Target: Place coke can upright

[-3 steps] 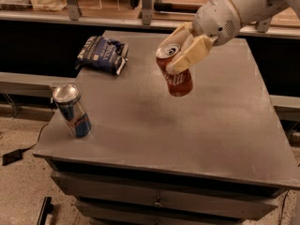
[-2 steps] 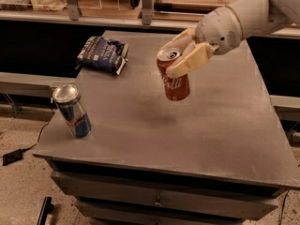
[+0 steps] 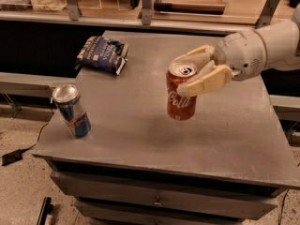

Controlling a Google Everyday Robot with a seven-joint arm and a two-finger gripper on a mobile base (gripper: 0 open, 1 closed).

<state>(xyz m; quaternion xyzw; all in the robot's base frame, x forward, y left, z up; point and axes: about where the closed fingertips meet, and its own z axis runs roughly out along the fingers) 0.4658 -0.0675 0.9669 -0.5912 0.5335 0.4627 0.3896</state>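
The gripper [image 3: 179,76] hangs over the middle of the table [image 3: 225,125], a little to the right of centre, and it is closed around the coke can [image 3: 182,100]. Its 2 cream fingers [image 3: 206,81] clamp the upper part of the can: 1 lies behind the rim, the other crosses the front just below the silver top. The white arm [image 3: 262,46] reaches in from the right edge of the view.

The coke can stands upright in that grip, pull tab and silver top facing up, white script running down its red side. Its base is clear above the table surface, with a soft shadow under it.

Well apart from it, near the front left corner of the table, stands a blue can [image 3: 71,110], taller and slimmer, leaning slightly with its top tipped to the left. At the back left of the table lies a dark blue bag [image 3: 102,54], crumpled and flat on the surface, clear of both cans.

The table is grey, with drawers [image 3: 159,198] below its front edge. On the floor [image 3: 23,186] to the left lies a black cable [image 3: 11,156]
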